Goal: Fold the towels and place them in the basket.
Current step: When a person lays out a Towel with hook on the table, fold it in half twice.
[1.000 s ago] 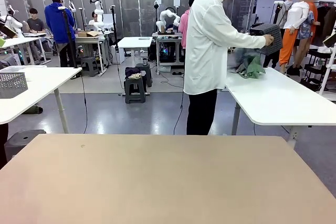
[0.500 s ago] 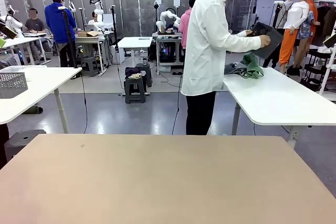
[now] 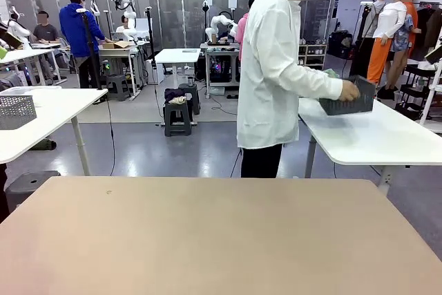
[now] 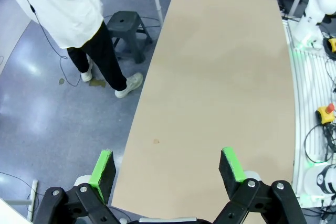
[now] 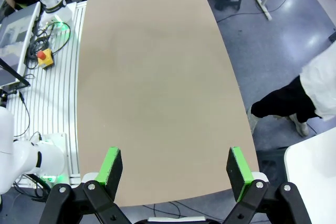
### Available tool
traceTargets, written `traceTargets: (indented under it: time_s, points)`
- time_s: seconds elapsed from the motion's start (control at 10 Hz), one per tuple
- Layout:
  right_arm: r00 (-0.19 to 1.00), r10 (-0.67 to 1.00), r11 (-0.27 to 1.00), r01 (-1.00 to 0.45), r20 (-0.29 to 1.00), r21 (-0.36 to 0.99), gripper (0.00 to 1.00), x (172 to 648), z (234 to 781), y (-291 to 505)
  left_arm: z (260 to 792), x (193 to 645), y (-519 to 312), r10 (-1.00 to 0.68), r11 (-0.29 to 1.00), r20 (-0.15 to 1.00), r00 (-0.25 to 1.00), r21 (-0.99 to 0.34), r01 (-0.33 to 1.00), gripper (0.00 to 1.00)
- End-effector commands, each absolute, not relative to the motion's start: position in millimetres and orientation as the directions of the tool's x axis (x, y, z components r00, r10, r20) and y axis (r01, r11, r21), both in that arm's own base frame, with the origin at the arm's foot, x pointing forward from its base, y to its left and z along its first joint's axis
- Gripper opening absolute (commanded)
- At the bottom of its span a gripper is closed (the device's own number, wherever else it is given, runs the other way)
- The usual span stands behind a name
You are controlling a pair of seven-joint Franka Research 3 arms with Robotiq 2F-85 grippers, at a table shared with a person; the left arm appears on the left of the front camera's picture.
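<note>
- The dark mesh basket [image 3: 353,106] is at the white table [image 3: 387,139] on the far right, well apart from the beige table [image 3: 221,240] that stands in front of the robot. I cannot tell if it rests on the white top or is held a little above it.
- A person in a white coat [image 3: 273,67] stands between the two tables, turned toward the white one. One hand [image 3: 350,91] grips the basket at its upper rim.
- A small patch of mint-green towel [image 3: 331,72] shows just above the person's forearm, near the basket. It is too small to tell whether it lies inside the basket or behind it.
- The left gripper [image 4: 167,166] hangs above the beige table near one long edge. Its jaws stand wide apart, with nothing between the green pads [image 4: 103,167].
- The right gripper [image 5: 174,165] hangs above the same table top, and its jaws are also spread wide and hold nothing.
- In the left wrist view, the person's black trousers and light shoes are on the grey floor just beside the table edge, and a black stool [image 4: 125,24] stands near them.
- In the right wrist view, a red stop button [image 5: 44,56] on a yellow box lies on the ribbed rail beside the table.
</note>
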State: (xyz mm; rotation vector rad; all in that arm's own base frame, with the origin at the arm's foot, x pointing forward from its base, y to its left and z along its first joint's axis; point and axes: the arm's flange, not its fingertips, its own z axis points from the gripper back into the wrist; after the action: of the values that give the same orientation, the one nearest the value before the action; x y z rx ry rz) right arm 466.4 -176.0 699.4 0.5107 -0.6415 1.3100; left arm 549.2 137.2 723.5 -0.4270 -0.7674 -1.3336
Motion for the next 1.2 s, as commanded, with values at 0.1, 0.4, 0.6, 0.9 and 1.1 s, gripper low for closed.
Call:
traceTargets:
  time_s: [0.1,0.4,0.6,0.9,1.1]
  points:
    - [0.116,0.674,0.176,-0.984,0.729,-0.007,1.00,465.3,702.7,-177.9,735.6,556.2,143.6,-0.683,0.206,0.728,0.061,0.112,0.972,1.00]
    - [0.106,0.656,0.166,-0.986,0.747,-0.006,1.00,463.0,703.1,-180.9,739.1,556.5,144.7,-0.666,0.191,0.744,0.058,0.095,0.977,1.00]
    - [0.120,0.663,0.180,-0.984,0.739,-0.002,1.00,462.2,701.4,-178.3,739.4,556.6,145.9,-0.668,0.191,0.741,0.066,0.085,0.978,1.00]
    - [0.120,0.663,0.180,-0.984,0.739,-0.002,1.00,462.2,701.4,-178.3,737.2,555.7,146.2,-0.690,0.193,0.719,0.087,0.067,0.979,1.00]
    - [0.120,0.663,0.180,-0.984,0.739,-0.002,1.00,462.2,701.4,-178.3,733.4,555.1,143.4,-0.698,0.190,0.710,0.091,0.061,0.980,1.00]
